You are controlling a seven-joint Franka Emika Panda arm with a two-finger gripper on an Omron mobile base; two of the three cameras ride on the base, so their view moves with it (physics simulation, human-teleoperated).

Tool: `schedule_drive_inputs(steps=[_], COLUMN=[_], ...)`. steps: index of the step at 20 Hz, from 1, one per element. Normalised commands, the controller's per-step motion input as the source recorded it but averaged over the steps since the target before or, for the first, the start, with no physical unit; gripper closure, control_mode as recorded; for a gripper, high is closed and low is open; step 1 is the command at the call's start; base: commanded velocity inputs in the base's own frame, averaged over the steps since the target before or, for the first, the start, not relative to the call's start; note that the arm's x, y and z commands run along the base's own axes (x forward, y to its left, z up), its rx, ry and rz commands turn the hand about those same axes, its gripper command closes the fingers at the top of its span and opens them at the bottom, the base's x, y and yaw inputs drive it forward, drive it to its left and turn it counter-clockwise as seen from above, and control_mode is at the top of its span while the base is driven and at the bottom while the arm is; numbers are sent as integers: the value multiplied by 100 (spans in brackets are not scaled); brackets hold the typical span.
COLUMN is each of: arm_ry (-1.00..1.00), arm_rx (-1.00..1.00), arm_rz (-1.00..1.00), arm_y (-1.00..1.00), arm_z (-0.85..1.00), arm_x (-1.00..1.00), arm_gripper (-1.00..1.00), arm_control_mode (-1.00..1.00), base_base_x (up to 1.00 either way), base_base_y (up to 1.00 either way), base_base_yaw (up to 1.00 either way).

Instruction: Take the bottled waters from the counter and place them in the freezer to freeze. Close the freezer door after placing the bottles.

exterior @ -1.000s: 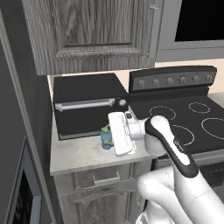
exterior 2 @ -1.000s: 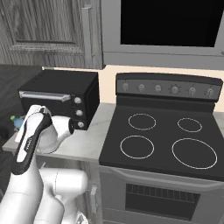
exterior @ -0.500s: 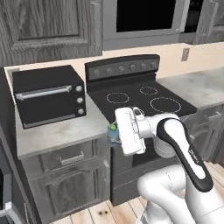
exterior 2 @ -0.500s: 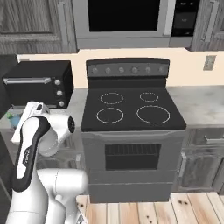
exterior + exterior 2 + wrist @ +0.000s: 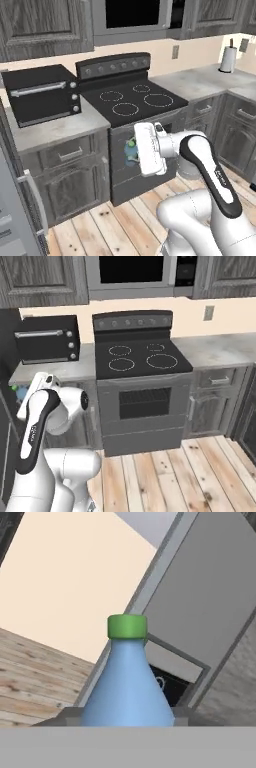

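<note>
**Blue bottle in hand, headed for the freezer**

The freezer [image 5: 210,607] stands tall and grey in the hand view, its door [image 5: 172,662] with the black dispenser panel behind the bottle. Black stove [image 5: 132,102], toaster oven [image 5: 40,97] and pale worktop [image 5: 50,131] show in the base views. The tool [image 5: 134,150] is clenched on the blue bottle [image 5: 127,687] — green cap up, carried upright off the worktop, in front of the oven door — likely to keep it steady in transit.

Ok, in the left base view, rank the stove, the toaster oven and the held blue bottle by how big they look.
1. Stove, largest.
2. Toaster oven.
3. Blue bottle, smallest, in the shut claw; the hand hides much of it and it sits nearer the camera, so its true size against the others is unsure.
</note>
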Motion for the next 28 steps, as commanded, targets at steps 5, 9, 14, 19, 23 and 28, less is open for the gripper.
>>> schedule_drive_inputs(steps=[5,9,14,19,23,28], arm_ry=[0,0,0,0,0,0], arm_rx=[0,0,0,0,0,0], arm_rz=[0,0,0,0,0,0], arm_y=[0,0,0,0,0,0], arm_z=[0,0,0,0,0,0], arm_x=[0,0,0,0,0,0], arm_gripper=[100,100,100,100,100,100], arm_control_mode=[100,100,100,100,100,100], base_base_x=[-78,-73,-97,-81,-13,16], base_base_y=[100,100,100,100,89,60], base_base_yaw=[53,55,45,11,-28,-48])
